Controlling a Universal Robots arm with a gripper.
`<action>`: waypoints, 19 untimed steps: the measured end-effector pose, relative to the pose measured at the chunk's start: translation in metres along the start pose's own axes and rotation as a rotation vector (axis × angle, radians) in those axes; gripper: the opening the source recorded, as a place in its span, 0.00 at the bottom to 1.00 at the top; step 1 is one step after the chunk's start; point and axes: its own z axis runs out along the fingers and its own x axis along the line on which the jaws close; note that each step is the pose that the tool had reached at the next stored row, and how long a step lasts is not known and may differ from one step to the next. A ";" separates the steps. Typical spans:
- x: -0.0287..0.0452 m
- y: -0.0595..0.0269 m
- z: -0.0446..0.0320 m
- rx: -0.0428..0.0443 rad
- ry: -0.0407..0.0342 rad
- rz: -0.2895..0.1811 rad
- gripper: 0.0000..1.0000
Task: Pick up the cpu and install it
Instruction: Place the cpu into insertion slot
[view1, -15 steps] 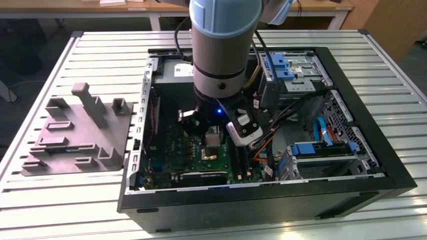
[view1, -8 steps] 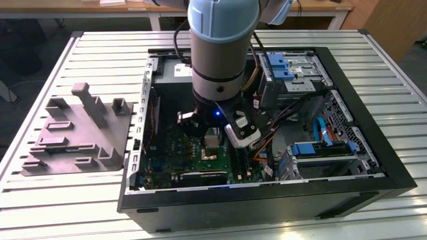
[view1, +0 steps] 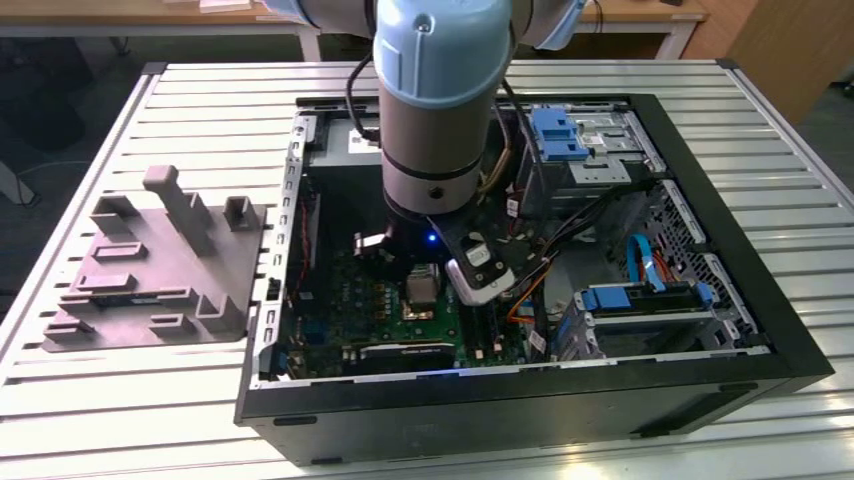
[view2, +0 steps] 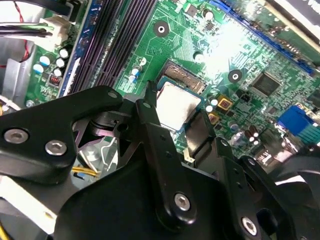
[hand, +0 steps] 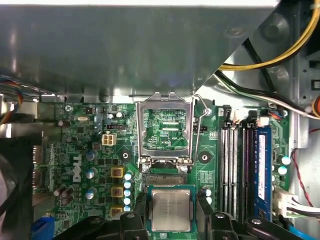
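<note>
The pincer (hand: 172, 199) is clamped on the cpu (hand: 171, 212), a black finger at each of two opposite edges, holding it flat just over the open socket (hand: 165, 179) on the green motherboard (hand: 80, 145). Just beyond, the socket's hinged metal frame (hand: 165, 125) stands raised. Well away, outside the computer case (view1: 534, 410), the grey fixture (view1: 147, 270) sits on the slatted table (view1: 134, 400).

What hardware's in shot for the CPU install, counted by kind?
cpu: 1, held in the jaws
gripper: 1
socket: 1
grey fixture: 1
computer case: 1
Total: 5
</note>
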 end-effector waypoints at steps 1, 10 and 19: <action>0.0001 0.0000 0.0018 -0.0001 0.0001 0.000 0.47; 0.0016 -0.0003 0.0111 -0.0001 0.0081 0.000 0.47; 0.0017 -0.0012 0.0176 0.0000 0.0092 0.001 0.47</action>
